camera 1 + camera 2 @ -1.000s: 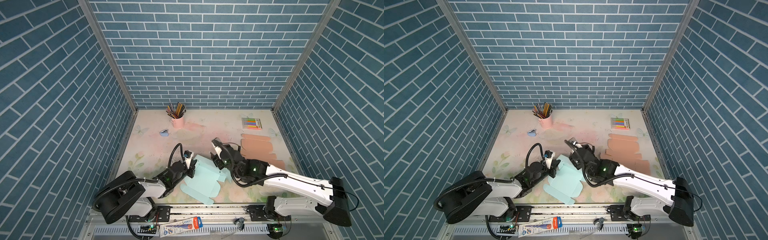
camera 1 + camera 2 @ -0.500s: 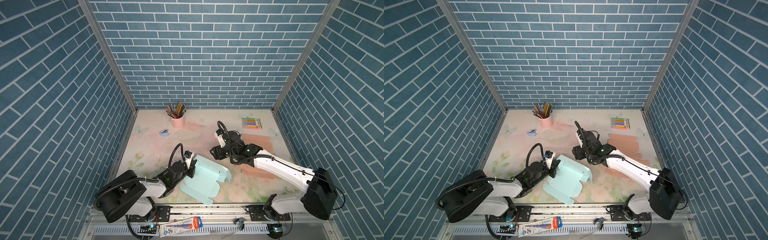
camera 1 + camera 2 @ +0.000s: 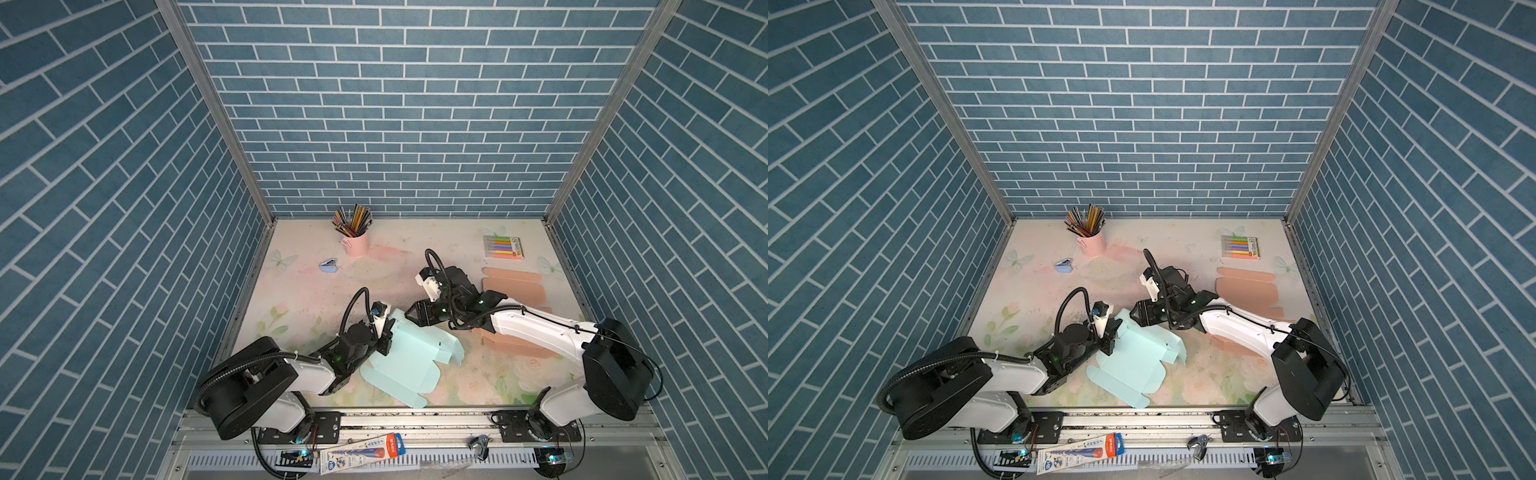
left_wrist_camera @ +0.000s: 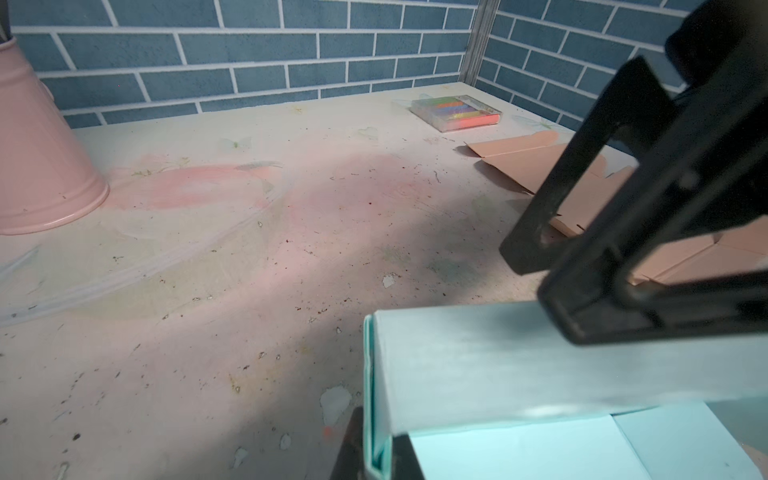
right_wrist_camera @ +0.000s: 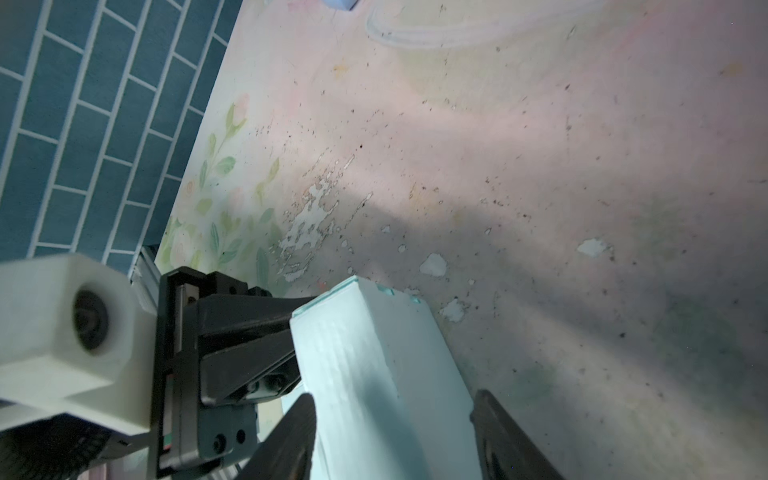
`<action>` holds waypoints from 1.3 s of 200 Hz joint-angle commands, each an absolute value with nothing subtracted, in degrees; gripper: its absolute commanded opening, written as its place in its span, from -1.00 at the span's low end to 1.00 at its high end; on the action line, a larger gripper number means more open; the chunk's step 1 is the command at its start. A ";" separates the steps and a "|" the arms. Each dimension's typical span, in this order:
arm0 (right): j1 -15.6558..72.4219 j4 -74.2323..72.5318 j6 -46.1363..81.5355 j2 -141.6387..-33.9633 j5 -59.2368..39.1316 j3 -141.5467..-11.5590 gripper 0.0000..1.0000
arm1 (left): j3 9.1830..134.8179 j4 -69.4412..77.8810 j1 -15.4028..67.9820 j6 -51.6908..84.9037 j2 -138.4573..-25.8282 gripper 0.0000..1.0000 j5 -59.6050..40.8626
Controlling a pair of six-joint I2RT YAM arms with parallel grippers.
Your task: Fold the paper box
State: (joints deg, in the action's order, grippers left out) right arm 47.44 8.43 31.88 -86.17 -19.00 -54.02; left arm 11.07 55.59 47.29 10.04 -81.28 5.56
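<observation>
Left claw (image 3: pixel 385 341) was clamped together on the left edge of the box (image 3: pixel 409 368). We saw the pinch best in the left wrist view, where the teal sheet ran edge-on between the dark tips. Right claw (image 3: pixel 412 318) had its jaws apart, straddling the raised fold of the box (image 5: pixel 365 353). The right wrist view showed that gap best. One finger (image 5: pixel 293 436) sat close against the paper and the other stood off to the side; we could not tell contact.

In both top views the box lay front-centre on the table (image 3: pixel 307 299), with one panel tilted up and the rest flat toward the front rail. The wrist views missed most of the flat part. The left wrist view caught the cup (image 4: pixel 37 145), marker pack (image 4: pixel 457 111) and tan sheets (image 4: pixel 523 162) past the right claw. The right wrist view instead showed the left claw's camera housing beside the box.
</observation>
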 commanded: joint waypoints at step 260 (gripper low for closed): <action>51.14 -7.56 46.36 -84.31 -25.40 -40.53 -0.18 | 9.84 60.19 49.62 9.50 -86.11 -0.73 9.84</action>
State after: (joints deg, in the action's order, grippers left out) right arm 49.15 -8.86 44.75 -84.25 -23.35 -42.11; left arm 10.50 60.58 49.43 8.60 -84.58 9.39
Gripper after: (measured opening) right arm 0.421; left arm 0.124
